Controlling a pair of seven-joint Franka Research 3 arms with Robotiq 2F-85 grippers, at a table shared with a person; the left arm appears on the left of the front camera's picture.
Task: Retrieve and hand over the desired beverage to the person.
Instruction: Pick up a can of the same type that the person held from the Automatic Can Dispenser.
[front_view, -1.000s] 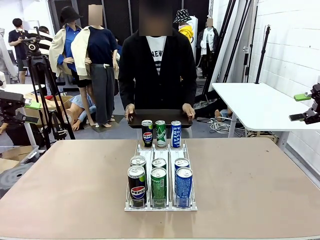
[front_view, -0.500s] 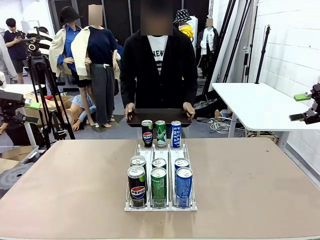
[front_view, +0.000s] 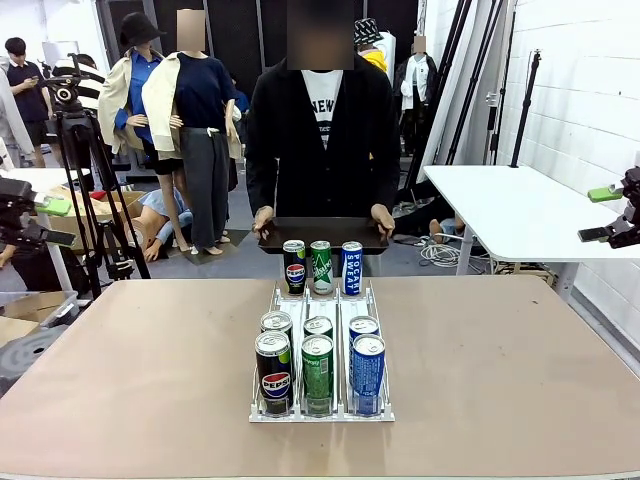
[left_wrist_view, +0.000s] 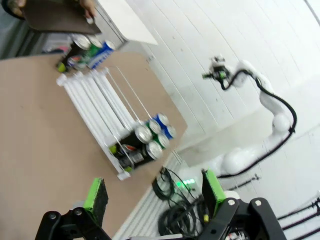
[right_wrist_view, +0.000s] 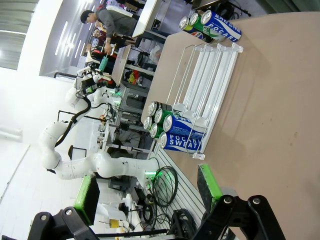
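- The person (front_view: 320, 140) is standing across the table (front_view: 150, 370), holding a dark tray (front_view: 322, 233).
- Pepsi, Sprite and Pocari Sweat cans (front_view: 318, 365) are sitting in a white rack (front_view: 300, 303) mid-table.
- Left gripper (left_wrist_view: 153, 181) and right gripper (right_wrist_view: 147, 189) are hovering wide open, empty.

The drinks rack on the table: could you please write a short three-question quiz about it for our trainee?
1. True or false: the person at the far side of the table is holding a dark tray.
2. Seen from the front view, which lane of the rack holds the blue Pocari Sweat cans? A) left B) middle C) right
3. Fill in: counting both ends of the rack, ____ cans stand there in all.

Key: 1 true; 2 C; 3 nine.
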